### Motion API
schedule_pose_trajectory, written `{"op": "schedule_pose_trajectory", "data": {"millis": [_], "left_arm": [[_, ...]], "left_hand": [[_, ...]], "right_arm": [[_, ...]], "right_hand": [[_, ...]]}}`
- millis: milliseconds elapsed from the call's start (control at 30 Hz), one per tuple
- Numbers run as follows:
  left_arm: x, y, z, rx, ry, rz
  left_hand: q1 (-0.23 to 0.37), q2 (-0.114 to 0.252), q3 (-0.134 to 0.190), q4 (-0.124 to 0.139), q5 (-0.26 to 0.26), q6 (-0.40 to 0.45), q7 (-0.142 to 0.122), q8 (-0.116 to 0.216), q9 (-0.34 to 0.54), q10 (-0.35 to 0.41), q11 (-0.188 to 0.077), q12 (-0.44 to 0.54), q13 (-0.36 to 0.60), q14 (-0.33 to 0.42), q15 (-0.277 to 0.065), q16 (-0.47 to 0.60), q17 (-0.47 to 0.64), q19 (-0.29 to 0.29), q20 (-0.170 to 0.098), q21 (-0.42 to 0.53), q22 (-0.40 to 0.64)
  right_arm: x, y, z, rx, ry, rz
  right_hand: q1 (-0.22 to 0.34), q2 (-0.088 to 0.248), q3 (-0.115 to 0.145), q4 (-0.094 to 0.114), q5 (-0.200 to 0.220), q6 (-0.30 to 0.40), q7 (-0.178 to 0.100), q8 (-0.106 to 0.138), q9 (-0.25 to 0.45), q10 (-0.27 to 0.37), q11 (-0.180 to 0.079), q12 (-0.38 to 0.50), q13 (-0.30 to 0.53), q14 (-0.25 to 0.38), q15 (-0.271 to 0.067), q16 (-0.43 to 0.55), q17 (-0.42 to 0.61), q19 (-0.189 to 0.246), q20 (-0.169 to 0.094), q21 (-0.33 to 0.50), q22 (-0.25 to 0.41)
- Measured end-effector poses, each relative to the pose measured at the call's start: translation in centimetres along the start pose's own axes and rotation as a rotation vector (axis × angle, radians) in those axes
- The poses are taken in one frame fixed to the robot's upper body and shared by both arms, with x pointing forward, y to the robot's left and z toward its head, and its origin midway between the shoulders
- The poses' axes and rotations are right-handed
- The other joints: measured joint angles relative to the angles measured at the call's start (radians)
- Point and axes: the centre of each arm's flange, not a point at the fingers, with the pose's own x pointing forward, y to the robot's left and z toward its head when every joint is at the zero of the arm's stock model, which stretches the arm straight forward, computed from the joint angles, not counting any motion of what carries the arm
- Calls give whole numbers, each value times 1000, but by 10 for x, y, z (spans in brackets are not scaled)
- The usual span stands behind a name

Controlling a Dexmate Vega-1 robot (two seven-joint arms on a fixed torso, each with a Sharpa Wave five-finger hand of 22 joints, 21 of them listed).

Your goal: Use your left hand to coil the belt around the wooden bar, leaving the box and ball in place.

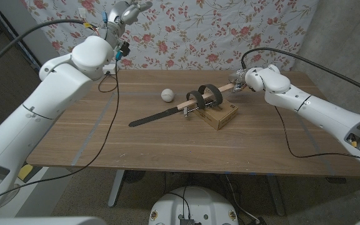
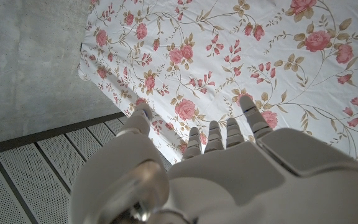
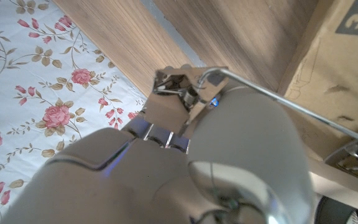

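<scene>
A black belt (image 1: 202, 94) is looped in two coils around the wooden bar (image 1: 183, 106), and its tail (image 1: 152, 117) lies straight on the table toward the left. The bar rests across a cardboard box (image 1: 222, 114). A white ball (image 1: 167, 95) sits just left of the bar. My left hand (image 1: 127, 11) is raised high over the table's far left, fingers (image 2: 219, 134) apart and holding nothing, facing the floral cloth. My right hand (image 1: 237, 85) is at the bar's far right end beside the box (image 3: 340, 43), fingers (image 3: 178, 84) curled by a thin metal rod (image 3: 291, 102); its grip is hidden.
The wooden table (image 1: 167, 150) has a floral cloth (image 1: 230, 31) hanging behind it. Black cables (image 1: 108, 125) trail over the left and right parts of the table. A metal clamp (image 1: 190, 111) sits on the bar near the box.
</scene>
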Motion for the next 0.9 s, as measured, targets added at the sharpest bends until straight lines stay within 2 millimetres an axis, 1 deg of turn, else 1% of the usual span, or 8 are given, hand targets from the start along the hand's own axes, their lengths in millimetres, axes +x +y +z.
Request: {"op": "schedule_pose_trajectory", "data": {"millis": [100,200,267,400,467,667,833,900], "left_arm": [[0,0,0,-1,-2,-4],[0,-1,1,-1,-5,-6],[2,1,-1,3,-1,-4],[2,2,-1,5,-1,-7],[3,2,-2,6,0,-7],[3,3,-2,8,-1,-11],[3,4,-3,6,-6,-12],[3,5,-3,5,-7,-12]], "left_hand": [[0,0,0,0,0,0,0,0,0,-1,-1,0,0,0,0,0,0,0,0,0,0],[0,0,0,0,0,0,0,0,0,-5,-5,0,0,0,0,0,0,0,0,0,0],[0,0,0,0,0,0,0,0,0,-5,-5,0,0,0,0,0,0,0,0,0,0],[0,0,0,0,0,0,0,0,0,-5,-5,0,0,0,0,0,0,0,0,0,0],[0,0,-3,-3,0,0,0,0,0,-5,-5,0,0,-3,-3,0,0,0,0,0,0],[0,0,-4,-4,0,0,0,0,0,-5,-5,0,0,-5,-5,0,0,0,0,-8,0],[0,0,-4,-4,0,0,0,0,0,-5,-5,0,0,-5,-5,0,0,0,0,-8,2],[0,0,-4,-4,0,0,0,0,0,-5,-5,0,0,-5,-5,0,0,0,0,-8,5]], "right_arm": [[2,-4,2,-2,-2,-1],[4,-8,5,-3,-4,-4],[5,-2,0,-31,39,80],[7,-4,0,-38,51,110],[9,-7,0,-44,55,126],[12,-15,-2,-42,64,177],[12,-20,-4,-13,45,184],[11,-22,-6,4,37,182]], "right_hand": [[-47,-53,-62,18,43,-38,-8,4,-25,-59,5,-73,-42,-57,8,-76,-67,-12,2,-39,0],[-84,-93,-116,24,82,-51,-5,7,-42,-90,6,-121,-66,-93,9,-111,-103,-27,3,-70,0],[-93,-122,-151,24,108,-57,0,11,-51,-109,1,-149,-79,-118,10,-129,-120,-32,1,-88,0],[-107,-136,-198,21,145,-67,0,11,-62,-129,-2,-184,-95,-171,10,-157,-142,-46,1,-117,-5],[-112,-137,-210,19,152,-74,0,11,-67,-133,-5,-187,-99,-178,14,-162,-148,-46,1,-125,-5],[-127,-129,-221,21,170,-70,4,15,-71,-133,-5,-195,-105,-187,12,-167,-154,-46,1,-132,-3],[-144,-69,-225,30,188,-70,4,15,-76,-130,-8,-210,-113,-188,13,-171,-162,-46,1,-140,-2],[-149,-55,-226,34,192,-74,8,15,-80,-130,-8,-217,-115,-198,12,-171,-167,-46,1,-144,-2]]}}
